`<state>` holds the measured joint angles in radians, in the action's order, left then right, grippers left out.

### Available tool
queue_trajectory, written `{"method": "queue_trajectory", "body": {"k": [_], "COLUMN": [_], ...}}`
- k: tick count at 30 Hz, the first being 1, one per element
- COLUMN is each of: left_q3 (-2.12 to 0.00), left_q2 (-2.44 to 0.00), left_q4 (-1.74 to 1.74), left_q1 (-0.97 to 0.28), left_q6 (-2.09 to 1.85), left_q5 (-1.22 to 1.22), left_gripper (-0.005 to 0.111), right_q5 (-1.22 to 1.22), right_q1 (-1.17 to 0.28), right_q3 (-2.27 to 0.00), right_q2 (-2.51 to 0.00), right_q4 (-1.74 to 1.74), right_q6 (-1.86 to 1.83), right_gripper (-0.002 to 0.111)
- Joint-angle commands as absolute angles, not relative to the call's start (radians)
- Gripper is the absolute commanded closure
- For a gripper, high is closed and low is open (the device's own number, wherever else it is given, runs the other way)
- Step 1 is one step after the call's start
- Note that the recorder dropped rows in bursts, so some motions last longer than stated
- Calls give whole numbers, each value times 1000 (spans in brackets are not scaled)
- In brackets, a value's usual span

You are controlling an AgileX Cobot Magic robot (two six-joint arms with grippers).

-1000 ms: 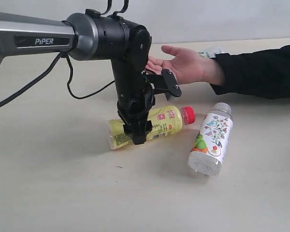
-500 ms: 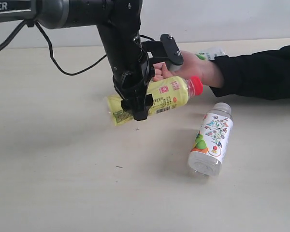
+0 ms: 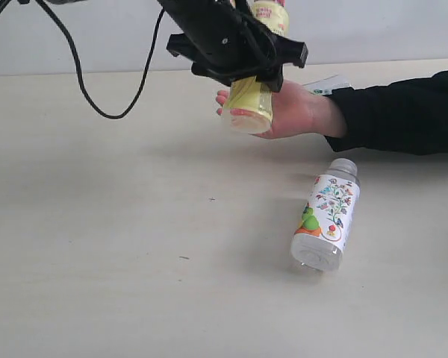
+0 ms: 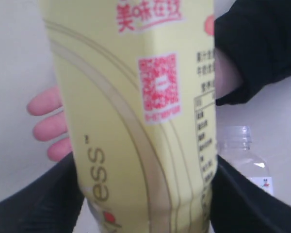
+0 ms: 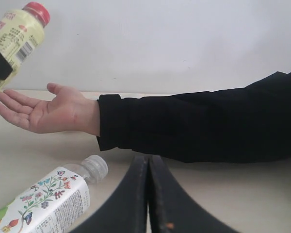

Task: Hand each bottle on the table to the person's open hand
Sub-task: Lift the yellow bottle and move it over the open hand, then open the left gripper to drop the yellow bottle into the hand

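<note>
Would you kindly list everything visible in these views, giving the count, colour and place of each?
yellow bottle: one, yellow with a red cap, held in the air just above the open palm
floral bottle: one, white label with flowers and a clear cap, lying on its side on the table near the sleeve
white-green item: one, mostly hidden behind the wrist, so I cannot tell what it is
table: one, pale beige, under everything
cable: one, black, looping down at the back left
person's hand: one, bare, palm up, with a black sleeve
left gripper: one, black, clamped around the yellow bottle
right gripper: one, black, fingers together, high over the table
</note>
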<state>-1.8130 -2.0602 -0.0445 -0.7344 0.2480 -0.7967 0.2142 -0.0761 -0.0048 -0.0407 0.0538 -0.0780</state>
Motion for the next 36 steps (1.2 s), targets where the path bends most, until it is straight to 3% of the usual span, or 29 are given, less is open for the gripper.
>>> {"method": "queue_trajectory", "body": {"k": [1,9,19,30,32,36], "left_q3": [-1956,-2117,-2122,-2122,-2122,-2122], "left_q2": [-2105,-2175,-2256,-2344,-2346,-2346], "left_q4": [-64,-93,-379,-431,-434,-438], "left_q1": [-719,-697,-628,-596,-596,-596], "left_q6": [297,422,385,332,328,326], "left_q5": [-916,-969,-915,-847,-843,-834], "left_gripper": [104,104,104,103,98,73], "right_q5": [200,200,200,200,200,200], "right_q1": [-71,-71,-71,-71,-71,-71], "right_q3": [0,0,0,0,0,0], "right_q2": [-33,-33,-33,-33,-33,-33], "right_q4": [52,52,49,51,51,51], "right_q6": [-78,-78,-78,-78,-78,-78], "right_gripper": [108,108,108,108,108,108]}}
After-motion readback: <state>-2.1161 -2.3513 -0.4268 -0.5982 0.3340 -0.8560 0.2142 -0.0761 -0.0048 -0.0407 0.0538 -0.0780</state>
